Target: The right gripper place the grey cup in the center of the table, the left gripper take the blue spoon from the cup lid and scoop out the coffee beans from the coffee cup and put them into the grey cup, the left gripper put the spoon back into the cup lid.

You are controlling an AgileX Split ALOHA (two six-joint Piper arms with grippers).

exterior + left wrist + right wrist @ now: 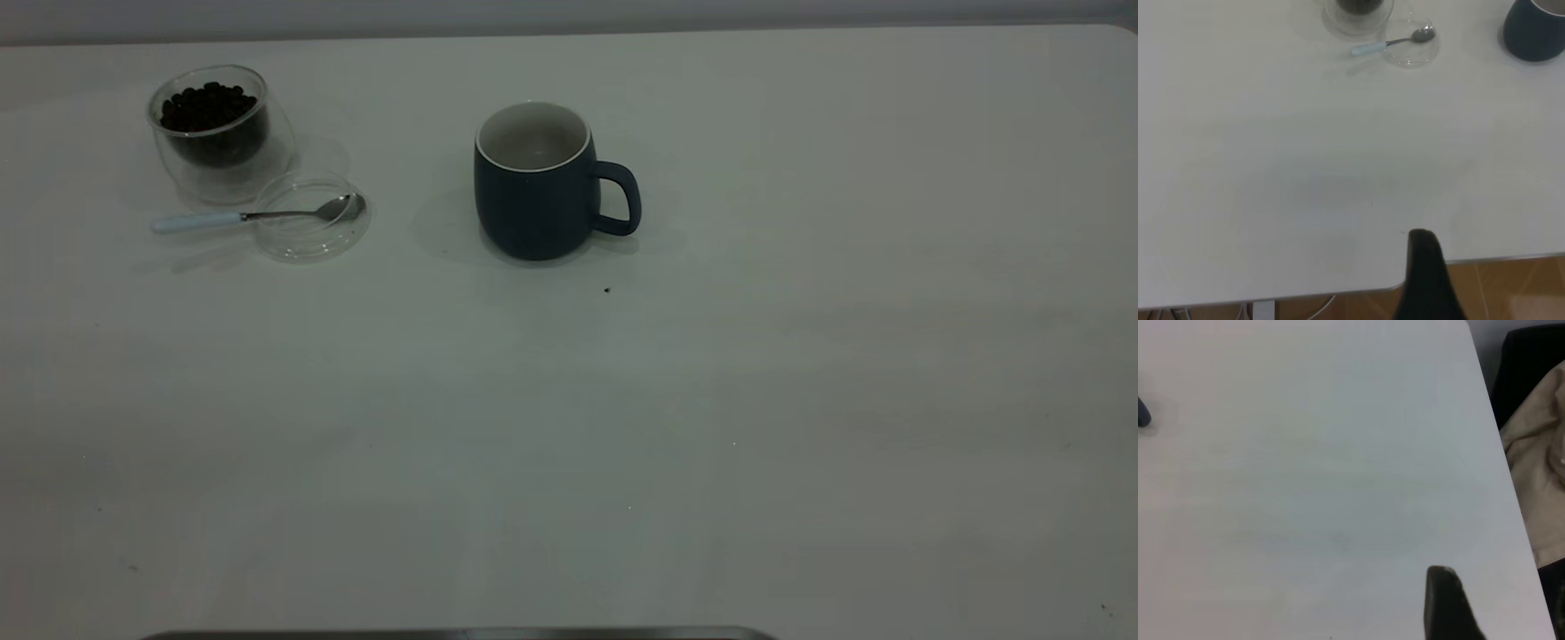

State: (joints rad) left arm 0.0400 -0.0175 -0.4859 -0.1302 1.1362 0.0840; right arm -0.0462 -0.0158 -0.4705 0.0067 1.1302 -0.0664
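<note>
The blue spoon (1390,43) rests on the cup lid (1411,52), far from the left gripper (1423,277); jaw state unclear.

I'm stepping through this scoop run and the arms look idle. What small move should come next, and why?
Probably the left gripper should reach toward the blue spoon. The grey cup already stands near mid-table, its inside looking empty, while the spoon's bowl rests on the cup lid, its handle pointing away, beside the coffee cup full of coffee beans. The left gripper hangs back near the table edge.
</note>
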